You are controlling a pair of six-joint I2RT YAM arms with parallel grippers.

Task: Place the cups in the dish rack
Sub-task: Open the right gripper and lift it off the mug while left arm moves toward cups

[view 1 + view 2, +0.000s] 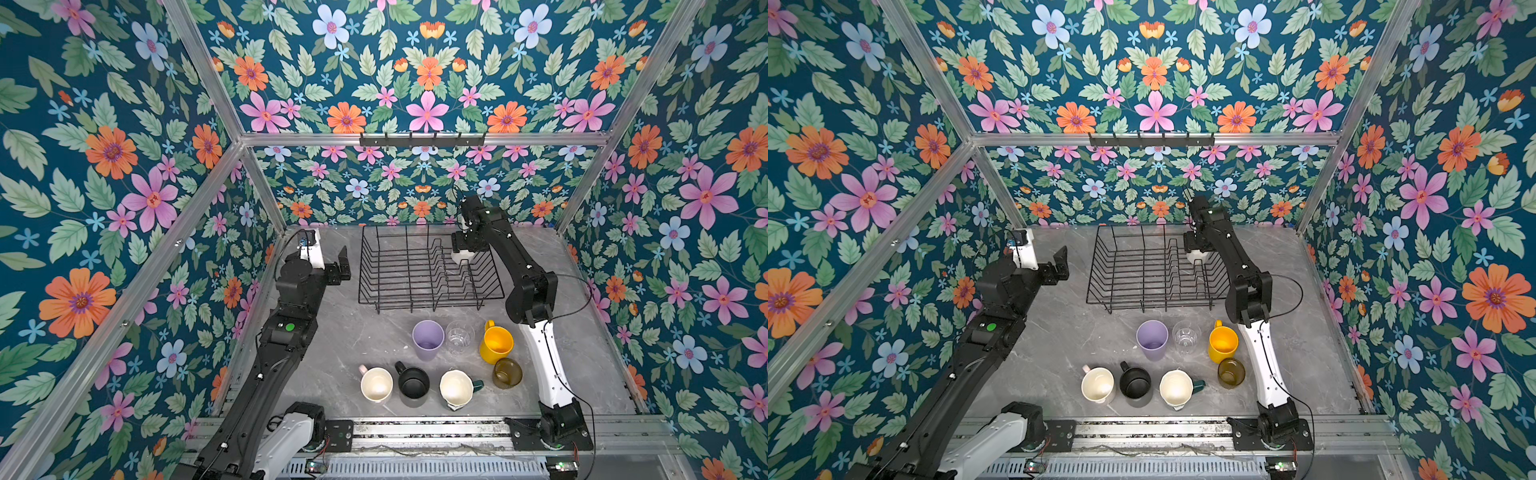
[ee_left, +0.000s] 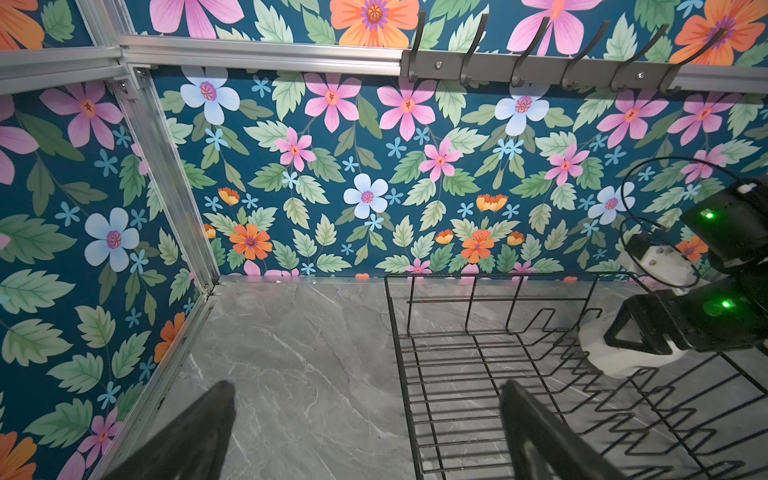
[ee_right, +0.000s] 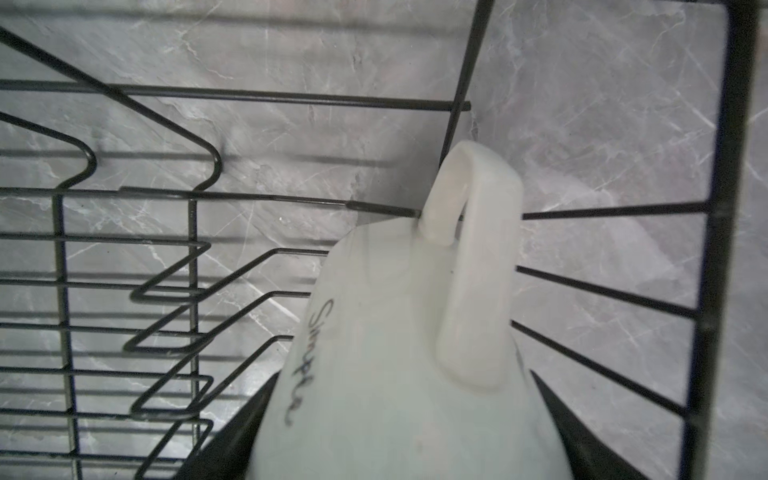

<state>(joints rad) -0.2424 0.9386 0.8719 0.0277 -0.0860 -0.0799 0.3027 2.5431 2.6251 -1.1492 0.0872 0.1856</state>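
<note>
The table (image 1: 357, 332) is enclosed by floral panels (image 1: 104, 166); a hook rail (image 1: 422, 139) is fixed high at the back. The rack (image 1: 409, 274) is set at the table's far middle; in its far right part the white mug (image 1: 460, 259) is pinched by the right claw (image 1: 464, 249), just right of the prongs (image 1: 438, 253). The left claw (image 2: 368, 386) is held spread, just left of the rack. Seven cups are stood in front: tumbler (image 1: 428, 338), clear glass (image 1: 459, 336) and yellow mug (image 1: 495, 343) nearer the rack; pink mug (image 1: 376, 384), black mug (image 1: 413, 382), green mug (image 1: 456, 388) and amber glass (image 1: 507, 372) nearest the front; the right arm (image 1: 544, 365) is passed just beside the yellow mug and amber glass.
</note>
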